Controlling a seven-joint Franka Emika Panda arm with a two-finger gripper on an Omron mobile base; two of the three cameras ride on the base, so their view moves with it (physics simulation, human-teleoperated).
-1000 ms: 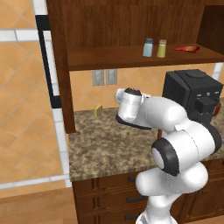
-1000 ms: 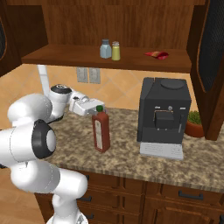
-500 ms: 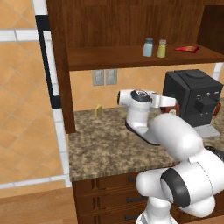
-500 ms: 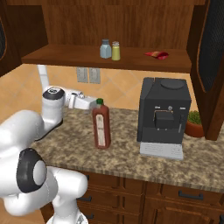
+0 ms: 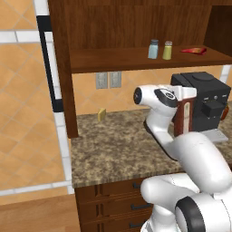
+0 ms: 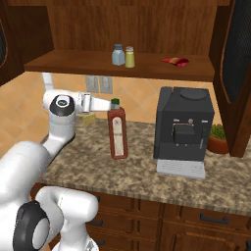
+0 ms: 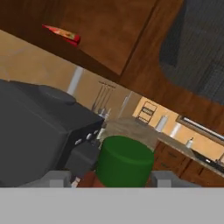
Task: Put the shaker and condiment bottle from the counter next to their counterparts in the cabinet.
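Observation:
The condiment bottle (image 6: pixel 117 135), tall, slim and red with a green cap (image 7: pixel 124 161), stands upright just off the counter (image 6: pixel 93 164). My gripper (image 6: pixel 113 104) is shut on its neck from the left. In the hand view the cap sits between my fingertips (image 7: pixel 56 178). In the left base view my hand partly covers the bottle (image 5: pixel 183 118). The pale blue shaker (image 6: pixel 117 55) stands on the cabinet shelf (image 6: pixel 68 66) beside the yellow-green shaker (image 6: pixel 129 57). The flat red bottle (image 6: pixel 175 61) lies further right on that shelf.
A black coffee machine (image 6: pixel 184 130) stands on the counter close to the right of the bottle. A small potted plant (image 6: pixel 217 138) is behind it. A yellow block (image 5: pixel 102 114) sits at the counter's back, below the wall outlets (image 5: pixel 108 79). An open cabinet door (image 6: pixel 240 54) hangs at the right.
The arm has swung round so the hand reaches the bottle's neck from the left. The bottle has risen a little off the counter with the gripper.

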